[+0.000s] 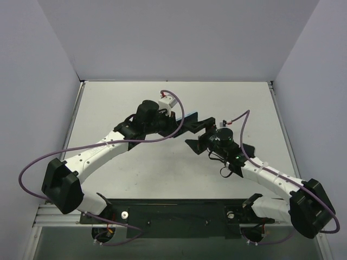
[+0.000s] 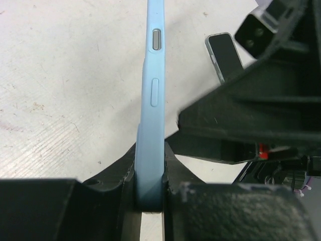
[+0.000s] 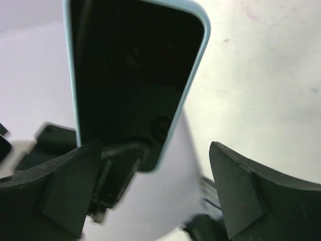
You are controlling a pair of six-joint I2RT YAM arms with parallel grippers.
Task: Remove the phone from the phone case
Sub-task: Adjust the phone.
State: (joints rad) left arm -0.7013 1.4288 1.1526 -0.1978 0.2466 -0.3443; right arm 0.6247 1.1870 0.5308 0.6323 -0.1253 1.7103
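Observation:
The light blue phone case [image 1: 191,119] is held on edge above the table by my left gripper [image 1: 179,123]. In the left wrist view the jaws [image 2: 150,173] are clamped on the case's narrow end [image 2: 152,100], with its side buttons in view. In the right wrist view the case [image 3: 133,75] shows a glossy dark face with a blue rim; I cannot tell if that face is the phone. My right gripper [image 1: 202,138] is open, and its fingers [image 3: 241,193] stand wide apart just below the case's end without touching it.
A small dark slab with a pale rim [image 2: 223,55], shaped like a phone, shows beyond the case and is partly hidden by the right gripper's body [image 2: 261,105]. The white table [image 1: 135,179] has grey walls on three sides.

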